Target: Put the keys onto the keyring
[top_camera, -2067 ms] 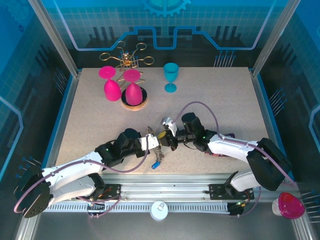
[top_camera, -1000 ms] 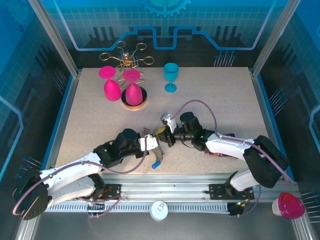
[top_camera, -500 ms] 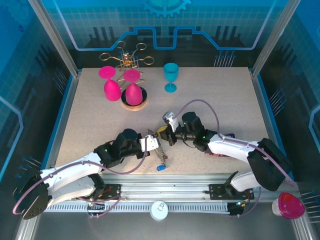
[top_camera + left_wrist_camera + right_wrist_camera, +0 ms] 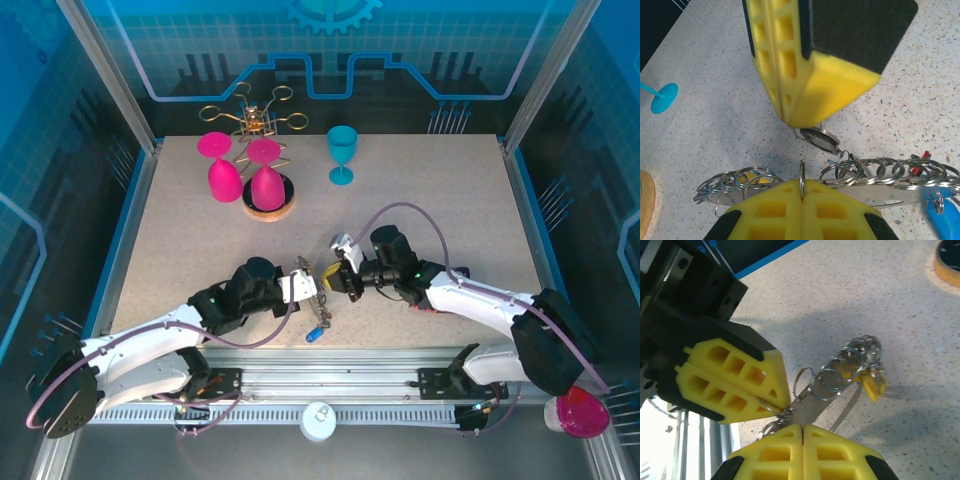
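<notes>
The left gripper (image 4: 801, 200) is pinched shut on one ring of the keyring (image 4: 875, 172), and the right gripper (image 4: 803, 432) on another, at the centre of the table's (image 4: 420, 200) near edge. A blue key (image 4: 314, 334) sits just nearer.

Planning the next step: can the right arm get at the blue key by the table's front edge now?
Probably not yet. The blue key lies close, but the right hand is shut on the keyring, which the left hand pinches too; it must let go first.
</notes>
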